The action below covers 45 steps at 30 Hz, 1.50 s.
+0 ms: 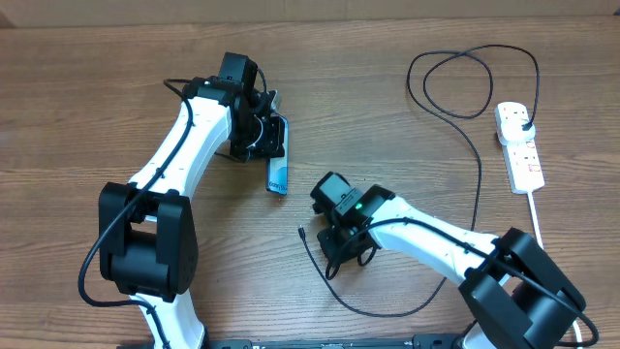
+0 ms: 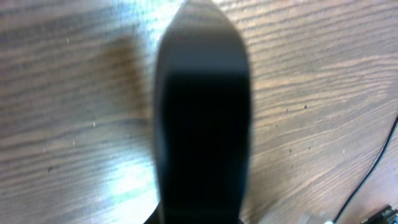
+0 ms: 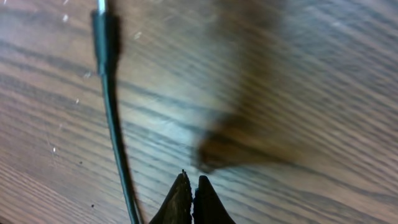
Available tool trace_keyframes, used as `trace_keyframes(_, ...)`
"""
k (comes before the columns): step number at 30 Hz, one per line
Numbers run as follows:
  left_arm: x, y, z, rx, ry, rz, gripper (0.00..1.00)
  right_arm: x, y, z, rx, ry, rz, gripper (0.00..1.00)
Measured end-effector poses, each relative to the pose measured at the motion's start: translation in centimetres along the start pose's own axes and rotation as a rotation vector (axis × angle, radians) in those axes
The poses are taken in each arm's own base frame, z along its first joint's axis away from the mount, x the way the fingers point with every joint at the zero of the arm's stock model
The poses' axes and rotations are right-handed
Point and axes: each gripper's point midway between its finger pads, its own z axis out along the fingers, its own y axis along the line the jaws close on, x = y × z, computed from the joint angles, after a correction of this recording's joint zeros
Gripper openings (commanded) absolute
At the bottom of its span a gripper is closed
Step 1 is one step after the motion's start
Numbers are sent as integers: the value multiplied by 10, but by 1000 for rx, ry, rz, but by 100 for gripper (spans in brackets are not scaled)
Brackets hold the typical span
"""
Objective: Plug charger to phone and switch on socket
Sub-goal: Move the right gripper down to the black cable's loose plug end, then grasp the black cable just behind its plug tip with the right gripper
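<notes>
Overhead, left to right: left gripper (image 1: 260,131) at the table's (image 1: 77,97) 11 o'clock, jaws pressed together, hard against the upper end of the phone (image 1: 278,176). Whether it pinches the phone, cannot tell. Phone's lit lower end points to 6 o'clock. Left wrist view gives only a dark blurred shape (image 2: 202,124) over wood grain. Right gripper (image 1: 341,244) near centre, closed on nothing. Right wrist view shows its tips touching, with the charger (image 3: 115,137) lying at their 10 o'clock, apart. Connector tip (image 1: 302,231) lies at the right gripper's 9 o'clock. Charger sweeps round to 2 o'clock, its plug (image 1: 524,121) seated in the socket (image 1: 523,165).
</notes>
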Motion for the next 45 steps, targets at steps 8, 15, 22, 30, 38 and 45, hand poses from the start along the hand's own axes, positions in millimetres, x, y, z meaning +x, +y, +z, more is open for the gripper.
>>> trace_keyframes(8, -9, -1, 0, 3, -35, 38, 4, -6, 7, 0, -35, -23, -55, 6)
trace_keyframes(15, -7, 2, 6, 4, -39, 49, 4, -9, 35, 1, -114, -47, -130, 24)
trace_keyframes(22, -1, 7, 15, 1, -26, 49, 4, -6, 50, 4, -94, -67, -201, 15)
trace_keyframes(30, -2, 7, 15, 2, -32, 51, 4, -20, 52, 6, -9, -154, -194, 27)
trace_keyframes(38, -2, 7, 15, 2, -32, 51, 4, -19, 28, 16, 120, -146, -84, 28)
trace_keyframes(45, -3, 9, 15, -11, -34, 50, 4, -18, 3, 11, 233, -159, 25, 28)
